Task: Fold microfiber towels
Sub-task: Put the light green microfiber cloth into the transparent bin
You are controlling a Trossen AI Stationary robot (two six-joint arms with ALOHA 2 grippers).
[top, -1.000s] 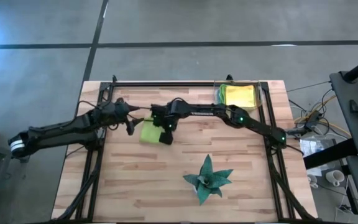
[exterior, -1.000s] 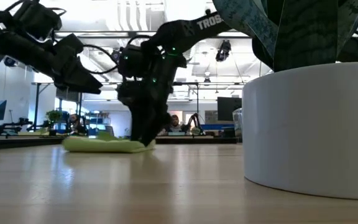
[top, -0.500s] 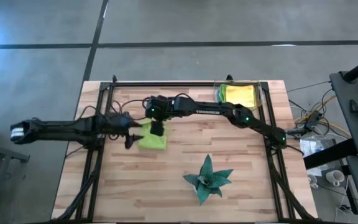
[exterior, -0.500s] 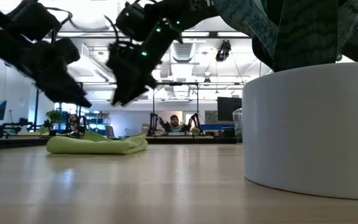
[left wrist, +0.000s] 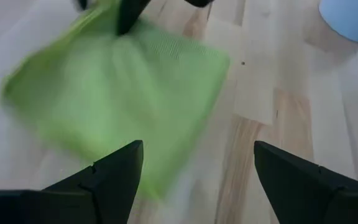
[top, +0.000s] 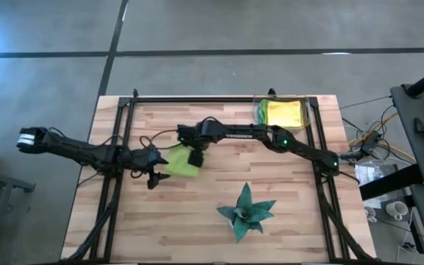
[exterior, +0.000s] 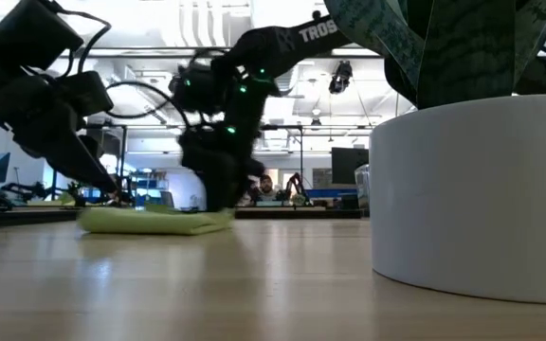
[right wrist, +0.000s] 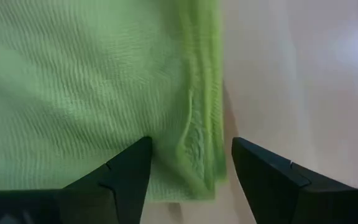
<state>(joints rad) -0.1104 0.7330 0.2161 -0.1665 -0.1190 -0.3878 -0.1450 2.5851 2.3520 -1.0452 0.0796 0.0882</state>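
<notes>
The lime green towel lies folded on the counter near its middle, and the right end effector has come back down onto the towel's far edge after lifting clear of it half a second ago. In the right wrist view its fingers stand spread with a ridge of layered cloth between them, pressing down rather than pinching. The left end effector now sits at the towel's left edge, low over the counter, its fingers spread wide and holding nothing; its arm has swung so that it reaches in from farther along the left side than before. The towel itself has slid a little nearer the front of the counter since a second ago. Judging by this, the fold on this towel is made and is being flattened or squared, so the step is close to finished. A yellow towel waits in a container at the far right corner, and a teal spiky plant stands near the front.
</notes>
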